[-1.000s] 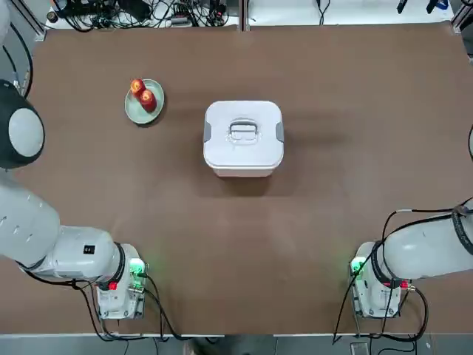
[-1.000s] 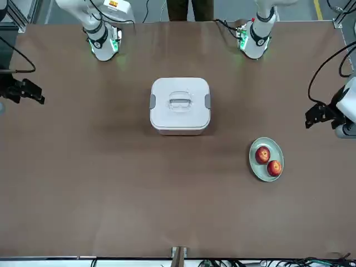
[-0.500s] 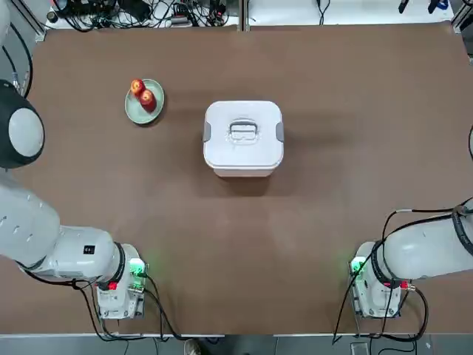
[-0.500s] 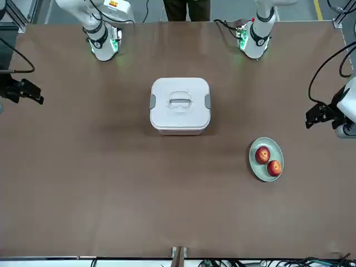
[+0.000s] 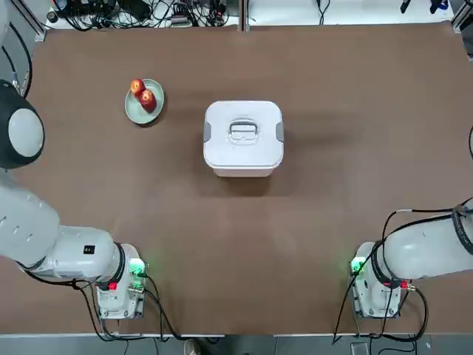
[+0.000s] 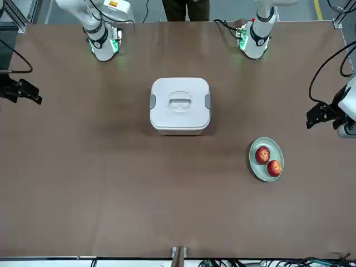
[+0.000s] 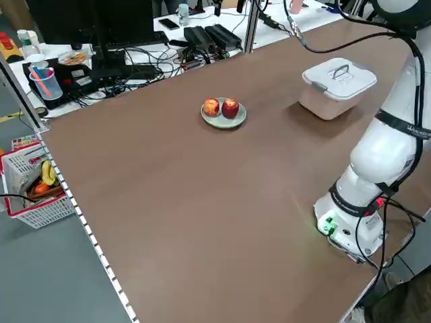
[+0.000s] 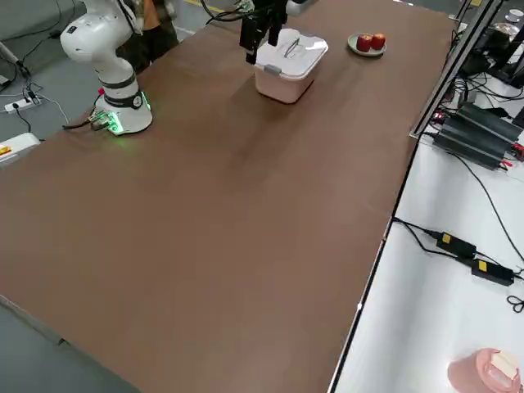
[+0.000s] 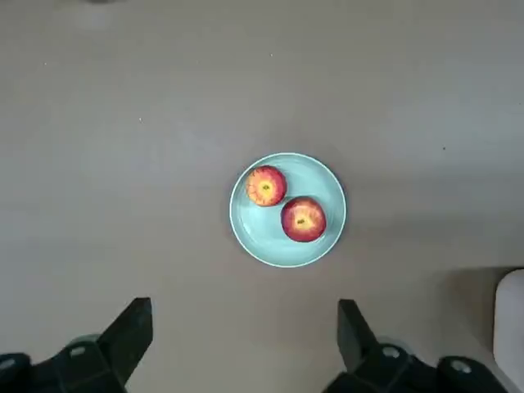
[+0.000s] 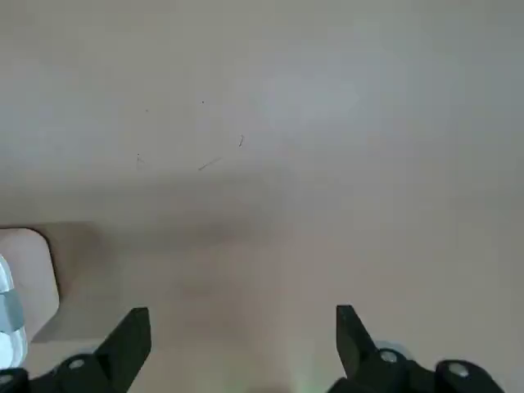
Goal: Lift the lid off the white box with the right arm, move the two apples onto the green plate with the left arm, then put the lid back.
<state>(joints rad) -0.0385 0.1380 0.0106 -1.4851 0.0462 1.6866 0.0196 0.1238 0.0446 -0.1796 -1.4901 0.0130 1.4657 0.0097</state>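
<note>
The white box (image 5: 243,169) stands at the table's middle with the lid (image 5: 243,126) shut on it, handle up; the lid (image 6: 179,97) also shows in the front view. Both apples (image 5: 137,86) (image 5: 148,98) lie on the green plate (image 5: 134,110), far left of the box. In the left wrist view the plate (image 9: 315,178) holds the apples (image 9: 265,186) (image 9: 303,219). My left gripper (image 9: 246,315) hangs open and empty, raised near the table's left edge (image 6: 320,114). My right gripper (image 10: 241,315) is open and empty near the right edge (image 6: 22,92).
The arm bases (image 5: 118,285) (image 5: 377,290) sit at the near edge. Cables and power strips (image 5: 133,11) lie beyond the far edge. A white basket with a red rim (image 7: 34,188) stands on the floor at the left. A person's legs (image 6: 186,8) show behind the bases.
The right gripper has edged slightly outward toward the table's edge. Box, lid, plate and apples have not moved.
</note>
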